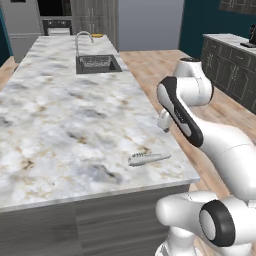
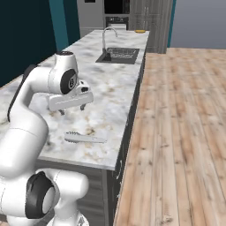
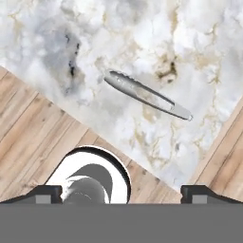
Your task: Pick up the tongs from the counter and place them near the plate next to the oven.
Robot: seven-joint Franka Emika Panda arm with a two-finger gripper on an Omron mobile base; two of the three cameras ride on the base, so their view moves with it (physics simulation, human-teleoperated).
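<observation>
Tongs (image 3: 147, 95) lie flat on the marble bench (image 1: 60, 115), near its front corner and close to the edge over the wood floor (image 2: 185, 132); from the left base view they (image 1: 149, 159) point along the front edge, ridged end toward the bench's middle. Above them and apart hangs the gripper (image 2: 70, 109), touching nothing; its jaws stand apart, wide, with nothing between. Farther along the bench sits a sink (image 1: 97, 63) with a curved faucet (image 1: 82, 39); at the far end lies a yellow-rimmed plate (image 2: 140, 31), well apart from the tongs, before the dark oven (image 2: 117, 20).
</observation>
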